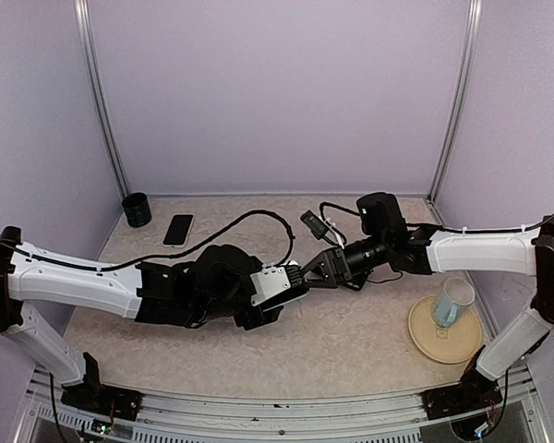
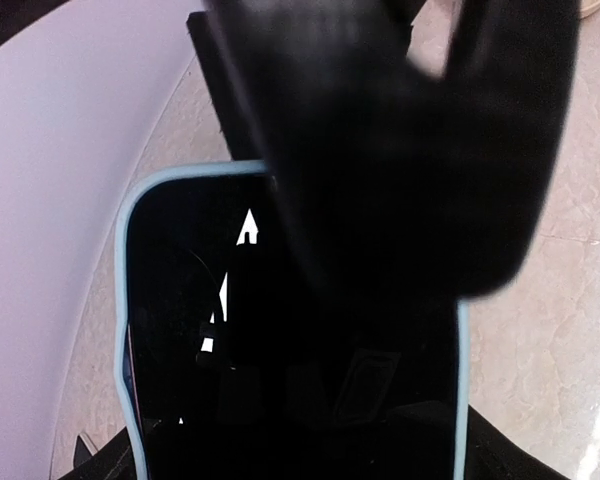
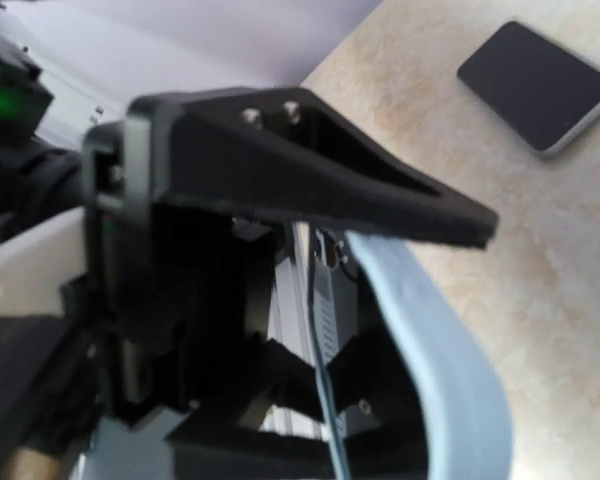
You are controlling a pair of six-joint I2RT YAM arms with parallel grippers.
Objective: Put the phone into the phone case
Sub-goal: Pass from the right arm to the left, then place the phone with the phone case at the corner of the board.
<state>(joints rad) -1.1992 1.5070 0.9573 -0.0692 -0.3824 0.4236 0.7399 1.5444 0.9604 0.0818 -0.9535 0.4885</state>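
Top external view: we log both arms meeting over mid-table.
Phone case: pale blue, held aloft in the left gripper; the dark glossy face inside is the phone.
Right gripper: one finger across the case face; pinch unclear.
Another phone: flat at back left, well apart.
Progress: we judge the phone already inside the case.
Room: open table all round; cup near the right edge.

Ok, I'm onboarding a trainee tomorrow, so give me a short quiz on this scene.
1. True or false: the phone already sits inside the light blue phone case.
2. What stands on the round wooden plate? A) black cup B) clear cup C) phone
3. In the left wrist view, whose finger crosses over the case?
Key: 1 true; 2 B; 3 the right gripper.
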